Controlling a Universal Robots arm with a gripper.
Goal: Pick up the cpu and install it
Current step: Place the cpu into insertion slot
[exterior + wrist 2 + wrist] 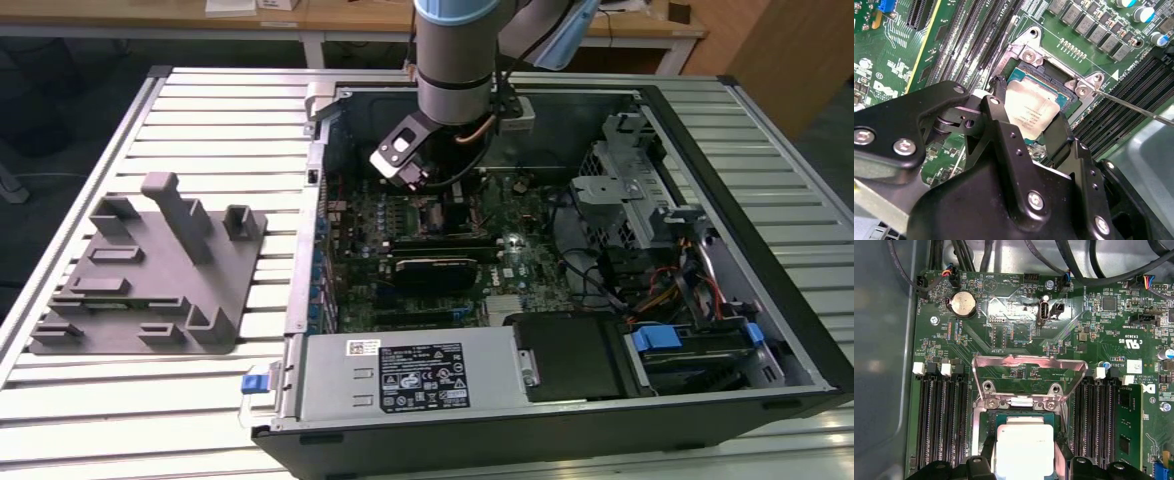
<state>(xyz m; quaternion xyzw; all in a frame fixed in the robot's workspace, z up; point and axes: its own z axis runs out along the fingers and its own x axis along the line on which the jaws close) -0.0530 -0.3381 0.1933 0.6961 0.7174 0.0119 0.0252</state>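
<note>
Placement step, by the look of it. Down inside the open computer case (561, 440), over the green motherboard (1019, 330), gripper (1029, 120) at the open socket (1019, 402), jaws narrowed onto opposite edges of the cpu (1024, 450). Seated or just above? Can't tell. Calls for staying square and flat.

A thin silvery-grey square cpu (1025, 447) is being straddled by a black metal gripper (1025, 467) at the square metal-framed socket (1019, 402); the socket's shiny steel plate (1029, 362) is being seen raised.
</note>
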